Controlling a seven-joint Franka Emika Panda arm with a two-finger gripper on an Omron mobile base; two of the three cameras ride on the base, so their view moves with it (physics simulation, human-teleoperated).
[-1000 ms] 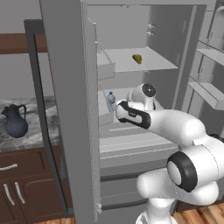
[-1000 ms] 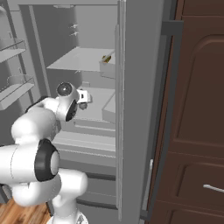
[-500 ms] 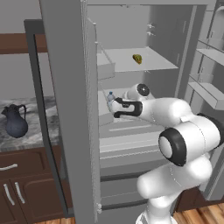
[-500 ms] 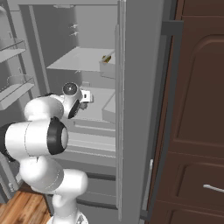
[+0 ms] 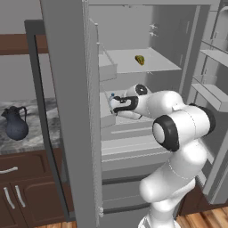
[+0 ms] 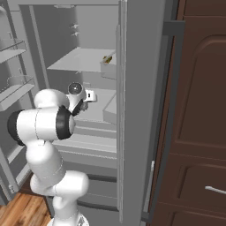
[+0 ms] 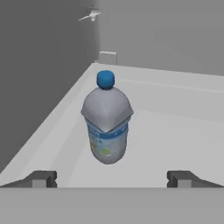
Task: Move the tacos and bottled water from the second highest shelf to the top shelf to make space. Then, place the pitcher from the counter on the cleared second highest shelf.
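Bottled water [image 7: 106, 121] stands upright near the left wall of the second highest shelf [image 7: 175, 131], centred ahead of the wide-open, empty gripper [image 7: 111, 179], apparently lined up for a grasp.

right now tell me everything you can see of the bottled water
The bottled water is a small clear plastic bottle with a blue cap and a blue label band. It stands upright on the second highest shelf near the fridge's side wall. The gripper faces it, jaws open on either side and short of it; only the shelf touches it.
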